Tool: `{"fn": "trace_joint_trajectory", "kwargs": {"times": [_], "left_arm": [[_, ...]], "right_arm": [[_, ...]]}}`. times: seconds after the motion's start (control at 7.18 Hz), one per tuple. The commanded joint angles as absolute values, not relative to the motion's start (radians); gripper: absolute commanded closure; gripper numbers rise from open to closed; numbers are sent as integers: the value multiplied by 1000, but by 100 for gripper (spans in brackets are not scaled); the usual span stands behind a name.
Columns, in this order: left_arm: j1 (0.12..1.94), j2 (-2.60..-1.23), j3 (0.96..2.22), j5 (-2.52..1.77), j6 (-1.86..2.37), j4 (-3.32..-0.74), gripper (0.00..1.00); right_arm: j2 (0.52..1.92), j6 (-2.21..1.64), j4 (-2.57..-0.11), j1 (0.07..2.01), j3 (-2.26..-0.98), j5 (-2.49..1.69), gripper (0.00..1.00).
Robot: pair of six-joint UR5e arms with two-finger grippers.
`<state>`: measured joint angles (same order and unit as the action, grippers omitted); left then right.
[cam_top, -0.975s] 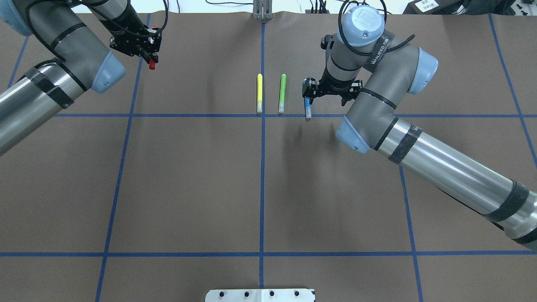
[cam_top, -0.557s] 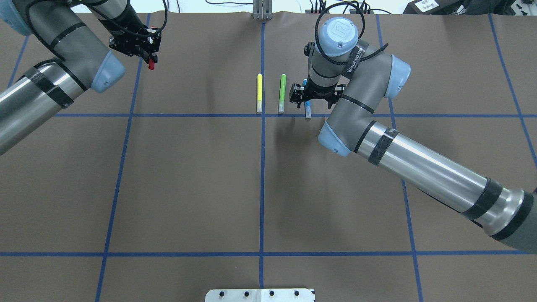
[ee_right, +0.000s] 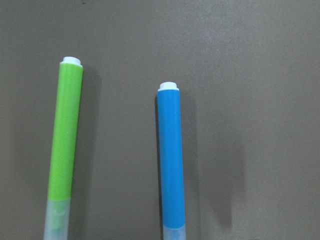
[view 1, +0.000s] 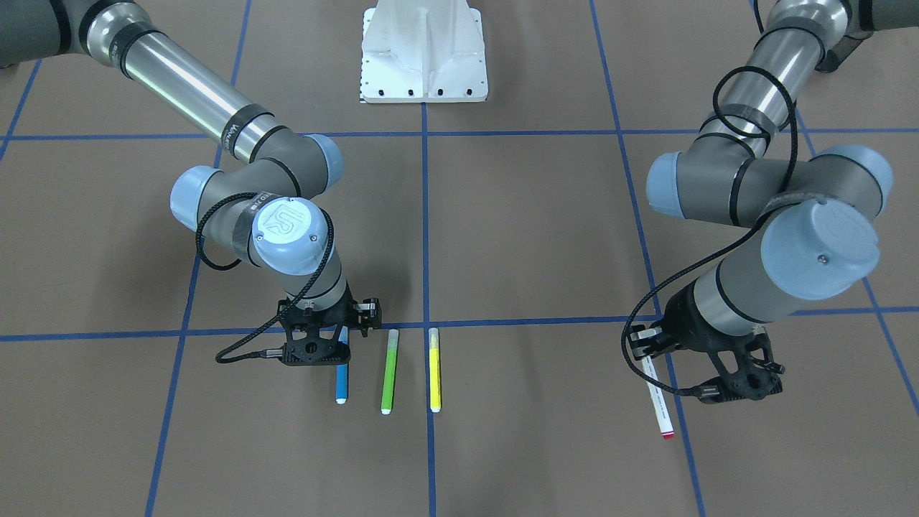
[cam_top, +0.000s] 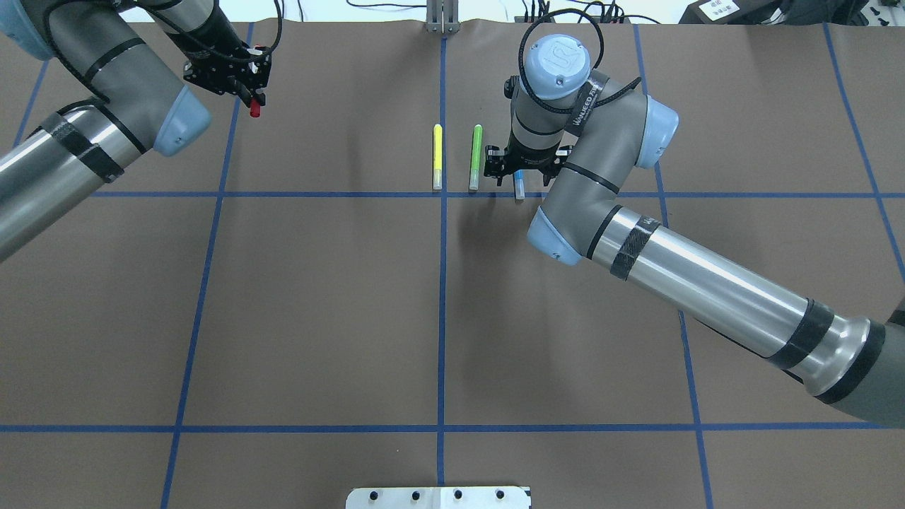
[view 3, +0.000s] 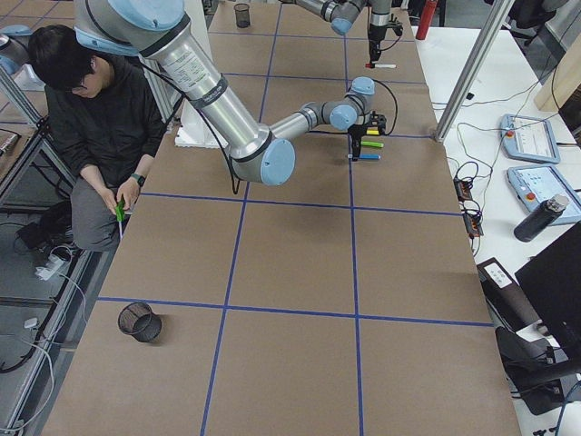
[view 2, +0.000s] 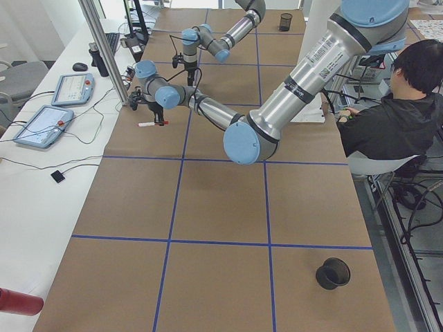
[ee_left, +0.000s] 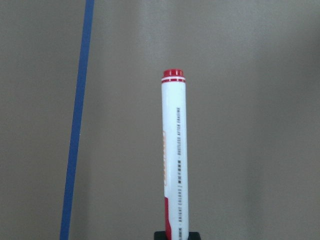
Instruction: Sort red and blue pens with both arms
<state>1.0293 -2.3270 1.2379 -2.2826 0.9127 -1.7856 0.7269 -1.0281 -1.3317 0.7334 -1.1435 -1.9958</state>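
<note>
**A:** Right gripper (view 1: 332, 343) hangs over the blue pen's (view 1: 342, 384) cap end. Jaws look apart: no pads round the barrel in wrist view. Pen lies flat on table (view 1: 517, 237), just beside lime-green marker (view 1: 388, 371).

**B:** Left gripper (ee_left: 176, 235)?

**A:** Clamped on red pen (ee_left: 174, 150), out on robot's left, well apart from the rest.

**B:** So step = pick the blue one, prob. Tips?

**A:** Fingers across the barrel, not along it, & come straight down. Green's close, so the finger on that side must land in the gap btw them or it gets knocked. Close gently, lift level. Round barrel may roll.
</note>
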Motion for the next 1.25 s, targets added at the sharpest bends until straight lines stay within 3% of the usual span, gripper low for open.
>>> {"fn": "trace_joint_trajectory", "kwargs": {"times": [0.0,0.84,1.11], "left_arm": [[1029,-2327,1238,-2283,913,-1786,100],[1032,-2326,1246,-2284,913,-1786,100],[1032,-2326,1247,-2284,913,-1784,100]], "right_arm": [[727,-1028,-1331,733,-1143,-1997,35],[727,-1017,-1322,733,-1120,-1999,37],[716,-1020,-1322,733,-1101,-1999,47]]}}
